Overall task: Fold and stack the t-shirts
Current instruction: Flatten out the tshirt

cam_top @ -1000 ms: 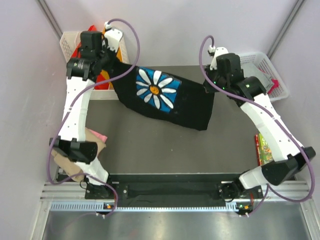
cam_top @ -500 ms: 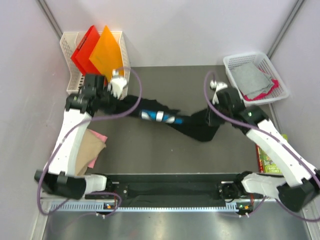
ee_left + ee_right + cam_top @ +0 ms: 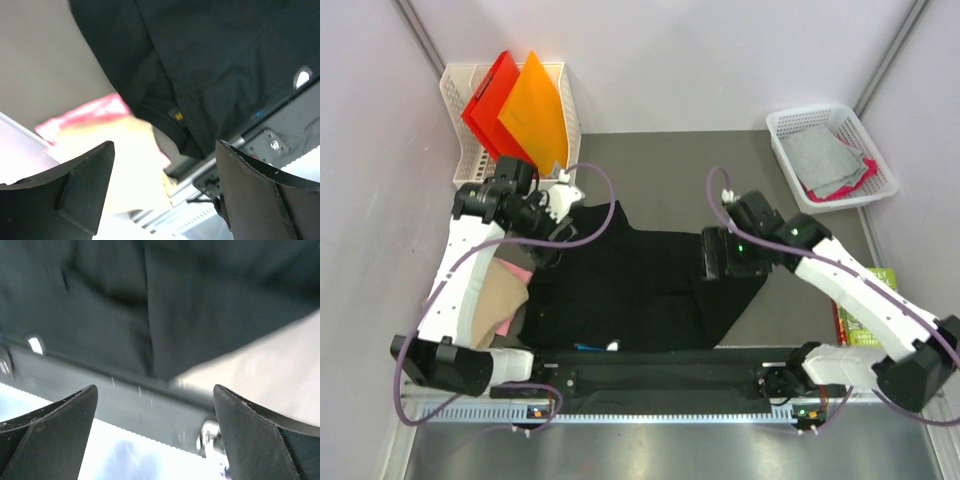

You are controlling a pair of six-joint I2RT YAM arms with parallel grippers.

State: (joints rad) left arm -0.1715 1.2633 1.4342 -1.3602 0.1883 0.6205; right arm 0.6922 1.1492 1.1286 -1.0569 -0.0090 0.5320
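Observation:
The black t-shirt (image 3: 630,285) lies spread on the table, plain side up, its near edge reaching the black rail; a fold runs down it. My left gripper (image 3: 556,246) hovers over its left shoulder, open and empty. My right gripper (image 3: 712,262) hovers over its right side, also open and empty. In the left wrist view the left gripper (image 3: 162,150) has wide jaws above the black t-shirt (image 3: 210,60), the tan t-shirt (image 3: 125,160) and the pink t-shirt (image 3: 85,112). The right gripper (image 3: 154,390) stands wide over the black t-shirt (image 3: 175,300). The tan t-shirt (image 3: 495,300) and pink t-shirt (image 3: 520,272) lie at the left.
A white rack (image 3: 455,75) at the back left holds a red folder (image 3: 485,100) and an orange folder (image 3: 535,110). A white basket (image 3: 810,112) at the back right holds grey and pink cloth. A picture book (image 3: 855,310) lies at the right edge.
Both grippers came down and toward the near edge, then opened and let go of the black t-shirt. It now lies spread on the table with the daisy hidden.

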